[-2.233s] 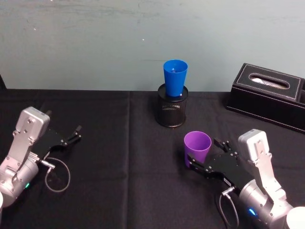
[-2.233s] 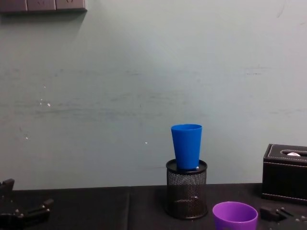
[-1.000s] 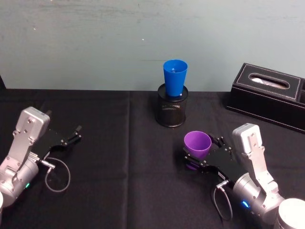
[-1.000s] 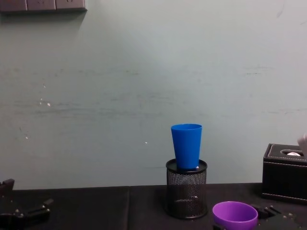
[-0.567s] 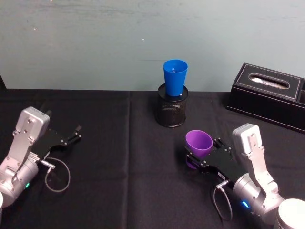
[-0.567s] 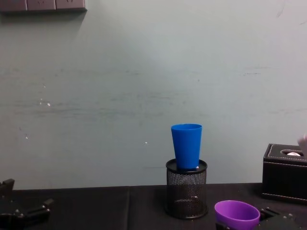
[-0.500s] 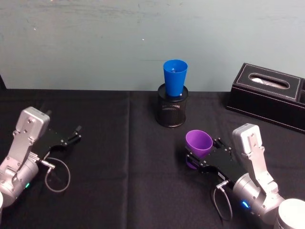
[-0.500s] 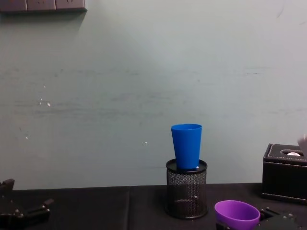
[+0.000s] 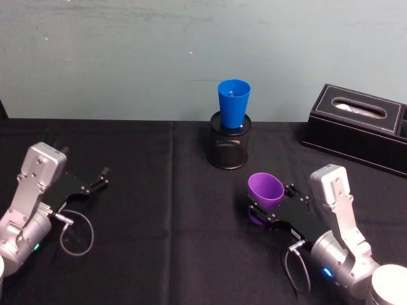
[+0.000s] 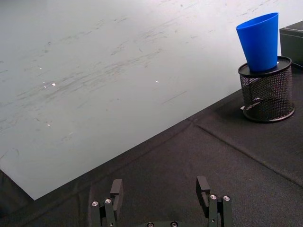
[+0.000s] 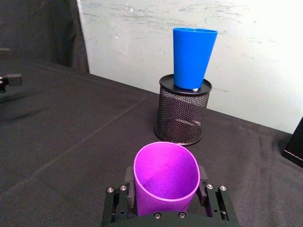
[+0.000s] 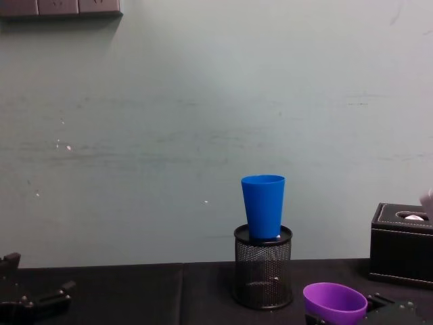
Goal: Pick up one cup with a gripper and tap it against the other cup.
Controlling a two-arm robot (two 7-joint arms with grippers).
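far left, left gripper (image 9: 100, 178) sits idle, fingers spread wide. centre back, blue cup (image 9: 233, 103) stands upright on mesh pen holder (image 9: 229, 150). right front, right gripper (image 9: 272, 203) clamps purple cup (image 9: 265, 189), tilted, well apart from blue.

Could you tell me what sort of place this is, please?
Probably a robot lab or office bench: a black-clothed table against a bare wall, with a mesh pen holder and a tissue box.

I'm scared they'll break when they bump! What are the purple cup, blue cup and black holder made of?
Purple cup: probably plastic, smooth, soft sheen, thin rim.
Blue cup: likely the same smooth plastic.
Mesh pen holder: seemingly black metal, see-through holes.
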